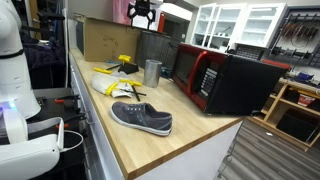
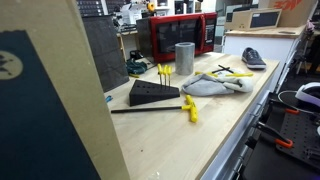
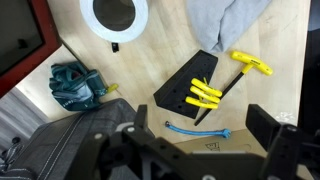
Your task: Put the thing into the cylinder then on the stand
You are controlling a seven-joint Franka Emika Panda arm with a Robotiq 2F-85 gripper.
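The cylinder [image 1: 152, 72], a grey metal cup, stands upright on the wooden counter in front of the microwave; in the wrist view the cylinder [image 3: 114, 15] shows its open mouth from above. The stand [image 2: 155, 92] is a black wedge with yellow-handled tools stuck in it, also seen as the stand [image 3: 190, 88] in the wrist view. A loose yellow T-handled tool [image 3: 250, 65] lies beside it. My gripper [image 3: 203, 125] hangs high above the counter, open and empty, over a blue cord [image 3: 197, 130]. In an exterior view the gripper [image 1: 140, 12] is at the top edge.
A grey shoe [image 1: 141, 118] lies near the counter's front end. A red-fronted microwave [image 1: 215, 78] stands behind the cup. A grey cloth-like white and yellow object [image 2: 215, 85] lies by the stand, a teal bundle [image 3: 75, 85] to its side, and a cardboard box [image 1: 105, 38] at the back.
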